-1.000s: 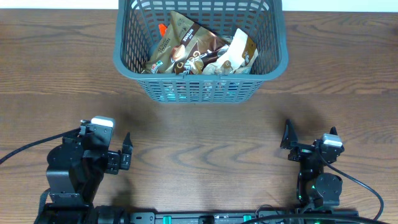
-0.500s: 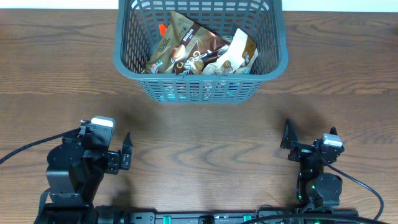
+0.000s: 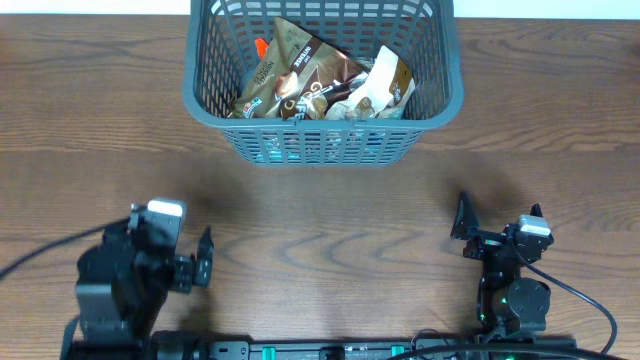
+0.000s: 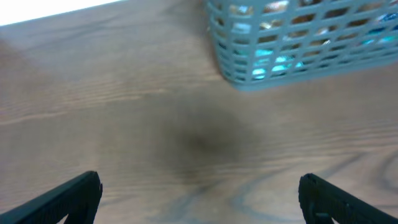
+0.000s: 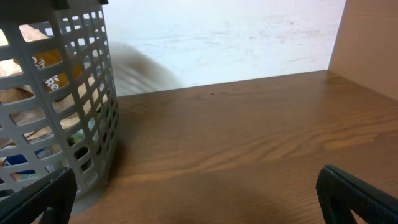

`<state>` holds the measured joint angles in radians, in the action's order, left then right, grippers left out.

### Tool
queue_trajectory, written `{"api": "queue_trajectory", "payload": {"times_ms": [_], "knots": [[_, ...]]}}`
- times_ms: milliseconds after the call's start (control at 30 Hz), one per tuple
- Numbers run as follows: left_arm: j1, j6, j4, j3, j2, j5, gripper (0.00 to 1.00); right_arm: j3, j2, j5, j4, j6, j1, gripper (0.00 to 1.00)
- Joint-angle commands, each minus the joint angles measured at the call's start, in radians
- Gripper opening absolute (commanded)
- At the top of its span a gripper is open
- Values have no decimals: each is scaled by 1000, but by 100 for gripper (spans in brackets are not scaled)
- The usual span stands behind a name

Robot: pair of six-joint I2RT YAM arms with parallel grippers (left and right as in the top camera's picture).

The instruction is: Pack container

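Note:
The container (image 3: pixel 322 110), a dark grey lattice basket, stands at the table's far middle and holds several snack packets (image 3: pixel 300 75). It also shows in the left wrist view (image 4: pixel 298 62) and in the right wrist view (image 5: pixel 56 112). My left gripper (image 3: pixel 205 258) is open and empty near the table's front left, well short of the basket. My right gripper (image 3: pixel 463 225) is open and empty near the front right. In the wrist views the left fingertips (image 4: pixel 199 196) and right fingertips (image 5: pixel 199 199) are wide apart over bare wood.
The wooden table (image 3: pixel 320 220) stretches between the basket and both arms. A pale wall (image 5: pixel 236 37) stands behind the table's far edge. Cables (image 3: pixel 590 300) trail from the arm bases at the front.
The left arm has shifted slightly toward the front. The right arm and the basket have not moved.

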<state>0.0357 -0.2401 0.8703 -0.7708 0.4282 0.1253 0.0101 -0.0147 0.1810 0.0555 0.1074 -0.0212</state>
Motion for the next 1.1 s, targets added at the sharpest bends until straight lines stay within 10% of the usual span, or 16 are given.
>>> {"api": "queue_trajectory", "payload": {"times_ms": [0,233,767,1067], "knots": [[3,17,8,39,-123,67,99,-4,9,17,0,19,9,99],[3,18,-56,214,-352,69,99,-4,9,17,0,19,9,99],[9,21,-822,649,-426,-136,98,-4,9,17,0,19,9,99],[10,130,-809,767,-426,-159,98,-4,9,17,0,19,9,99]]}}
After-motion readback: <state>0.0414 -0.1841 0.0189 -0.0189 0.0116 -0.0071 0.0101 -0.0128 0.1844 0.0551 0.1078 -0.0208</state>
